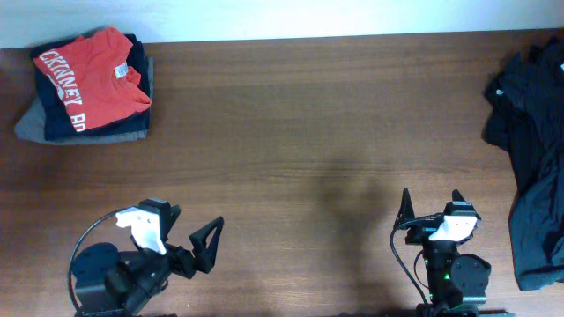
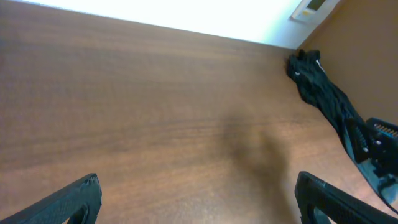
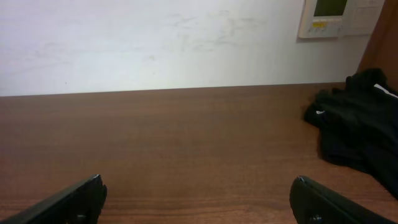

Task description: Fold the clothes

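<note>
Left pincer (image 1: 174,227) and right pincer (image 1: 432,208) gape — folded orange T-shirt (image 1: 92,75) reads "CKINNEY".

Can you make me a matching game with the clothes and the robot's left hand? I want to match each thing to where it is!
Things:
1. orange-red T-shirt
2. black clothes
3. left gripper
4. grey garment

Places or states:
A. crumpled at the table's right edge
B. bottom of the stack
C. fingers open, holding nothing
D. folded, top of the stack

Pairs: 1-D, 2-A, 3-C, 4-B
</note>
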{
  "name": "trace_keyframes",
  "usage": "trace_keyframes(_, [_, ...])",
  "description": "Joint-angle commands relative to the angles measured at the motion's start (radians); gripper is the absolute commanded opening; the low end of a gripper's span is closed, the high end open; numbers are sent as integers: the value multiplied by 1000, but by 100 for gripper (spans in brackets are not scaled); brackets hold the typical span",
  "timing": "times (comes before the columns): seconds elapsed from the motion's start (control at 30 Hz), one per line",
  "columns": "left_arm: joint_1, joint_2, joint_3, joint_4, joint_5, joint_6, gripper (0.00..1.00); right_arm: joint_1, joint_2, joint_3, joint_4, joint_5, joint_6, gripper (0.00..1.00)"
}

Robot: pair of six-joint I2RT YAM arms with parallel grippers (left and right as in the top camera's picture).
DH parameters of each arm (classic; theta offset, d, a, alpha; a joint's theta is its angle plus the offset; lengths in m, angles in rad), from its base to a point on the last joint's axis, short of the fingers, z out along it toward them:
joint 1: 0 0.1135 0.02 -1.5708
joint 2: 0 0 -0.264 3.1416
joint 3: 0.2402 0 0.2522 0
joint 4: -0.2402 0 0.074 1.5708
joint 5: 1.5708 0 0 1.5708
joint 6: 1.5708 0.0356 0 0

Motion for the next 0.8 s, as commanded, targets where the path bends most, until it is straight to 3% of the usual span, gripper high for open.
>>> trace_keyframes(0.0, [-8, -11, -9, -7, 24, -31, 99, -8, -10, -5, -8, 6, 0, 99])
trace_keyframes(0.33, [-147, -164, -100, 23, -376, -30, 99, -8, -10, -5, -8, 6, 0, 99])
trace_keyframes(0.53, [-158, -300, -246, 225, -375, -11, 99, -8, -10, -5, -8, 6, 0, 99])
trace_keyframes(0.77, [-158, -351, -467, 585, -321, -6, 99, -8, -10, -5, -8, 6, 0, 99])
